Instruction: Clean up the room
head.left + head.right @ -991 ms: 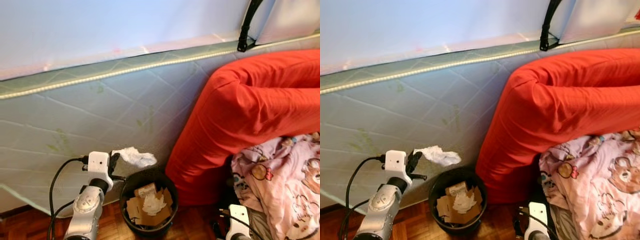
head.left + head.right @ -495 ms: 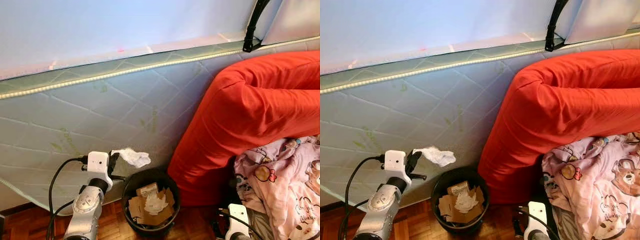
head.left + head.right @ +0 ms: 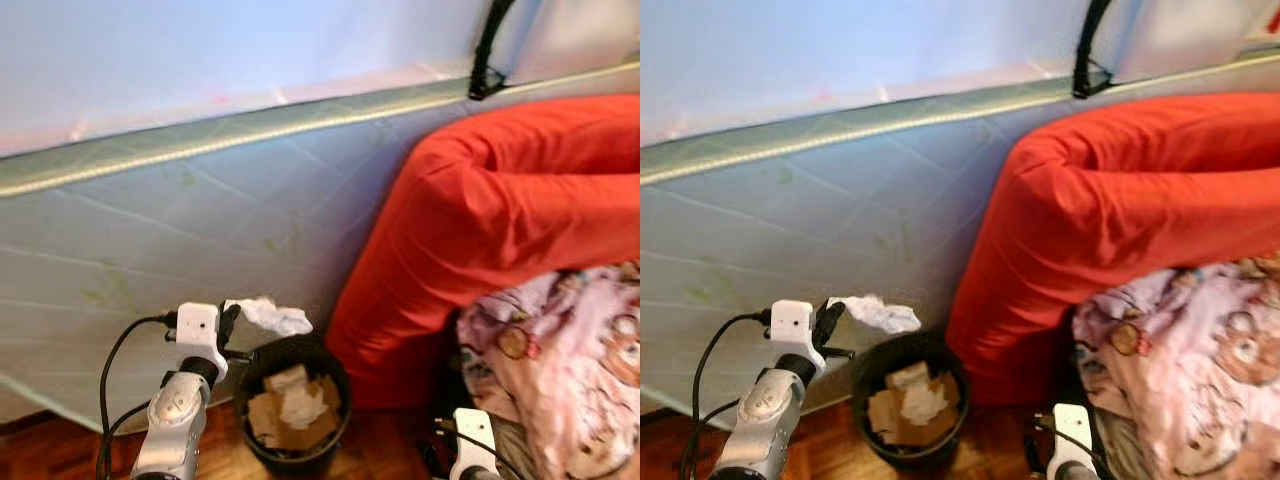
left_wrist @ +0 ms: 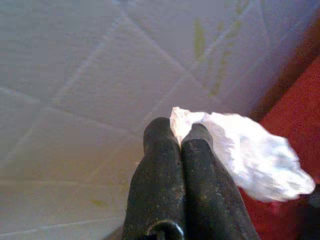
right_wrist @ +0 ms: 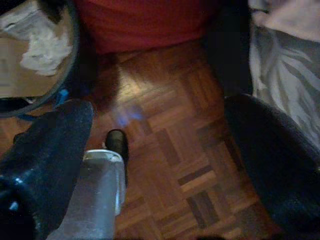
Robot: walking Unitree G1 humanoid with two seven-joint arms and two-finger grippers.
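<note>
Quilted pale-green mattress (image 3: 200,230) stood behind round black waste bin (image 3: 292,460) of cardboard scraps. Left gripper (image 4: 181,135) was clamped shut on crumpled white tissue (image 3: 272,316), above bin's far rim. Best: carry farther over opening, then release. Right gripper (image 5: 150,145) hung open, empty.

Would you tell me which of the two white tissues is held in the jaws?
The tissue above the bin's rim, pinched by the left gripper; the other tissue lies inside the bin on cardboard.
</note>
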